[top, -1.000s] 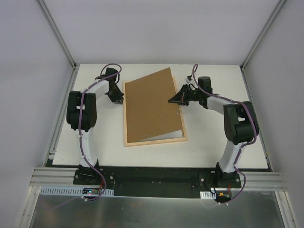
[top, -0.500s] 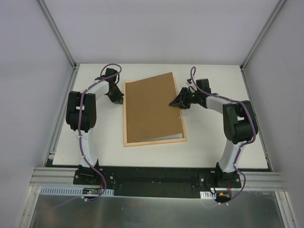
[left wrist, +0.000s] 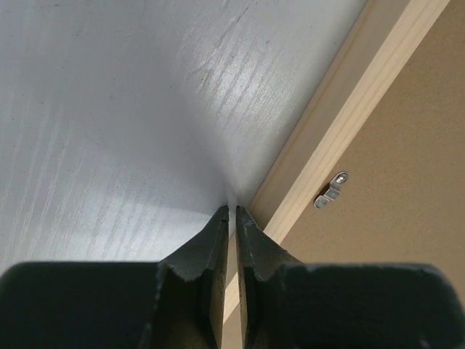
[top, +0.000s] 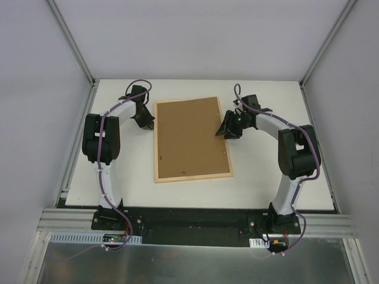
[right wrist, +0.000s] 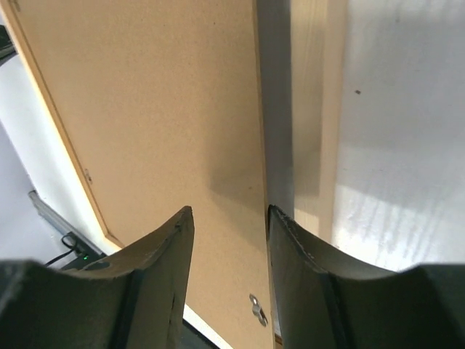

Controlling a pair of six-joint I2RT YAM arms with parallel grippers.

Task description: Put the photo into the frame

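backing board point(top: 190, 139) on frame point(top: 192, 176), frame on table point(top: 266, 177) (near its middle)

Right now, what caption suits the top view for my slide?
Backing board sits in the wooden frame; left gripper shut, right gripper open at its long sides.

one frame point(top: 192, 176), one backing board point(top: 188, 139), two grippers point(top: 150, 126) point(top: 220, 133)

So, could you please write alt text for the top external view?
A brown backing board fills a wooden frame on a white table. The shut left gripper sits at the frame's left edge, the open right gripper at its right.
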